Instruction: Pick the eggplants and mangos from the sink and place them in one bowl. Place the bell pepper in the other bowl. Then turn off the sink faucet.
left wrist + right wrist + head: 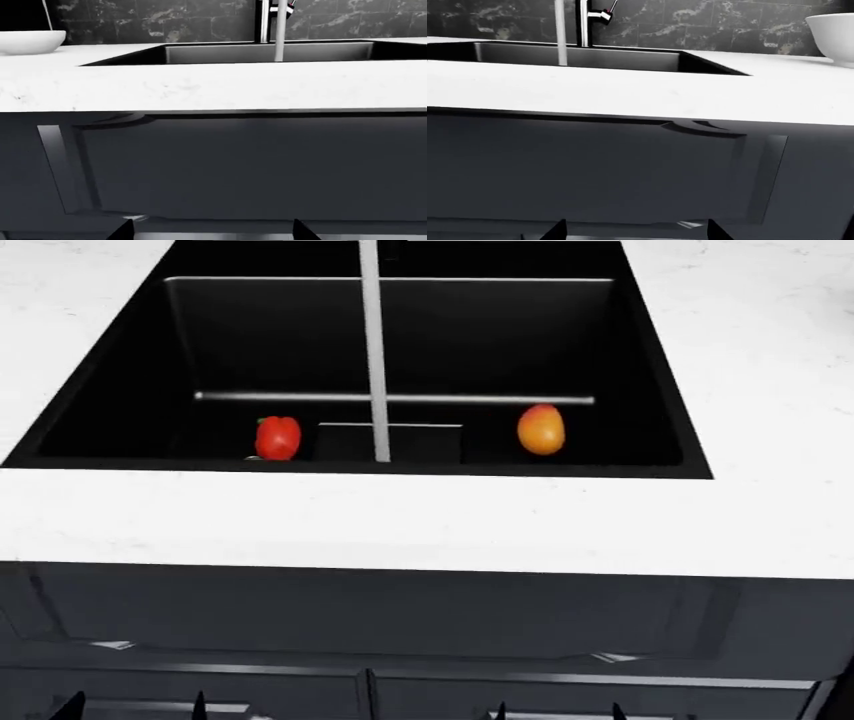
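Inside the black sink (507, 340), a red bell pepper (276, 437) lies left of the drain plate and an orange-yellow mango (541, 430) lies right of it. No eggplants show in any view. Water (376, 350) streams down from the sink faucet (585, 22), whose side lever (606, 14) points right. My left gripper (134, 707) and right gripper (558, 710) hang low in front of the cabinet, below the counter. Both are open with nothing between their fingers. One white bowl (30, 40) stands on the counter left of the sink, another white bowl (834, 35) to its right.
The white stone counter's front edge (427, 530) overhangs dark cabinet doors (233, 165) directly facing both grippers. A dark marbled tile wall (707, 25) rises behind the sink. The sink faucet (263, 20) and sink rim (220, 52) also show from the left wrist.
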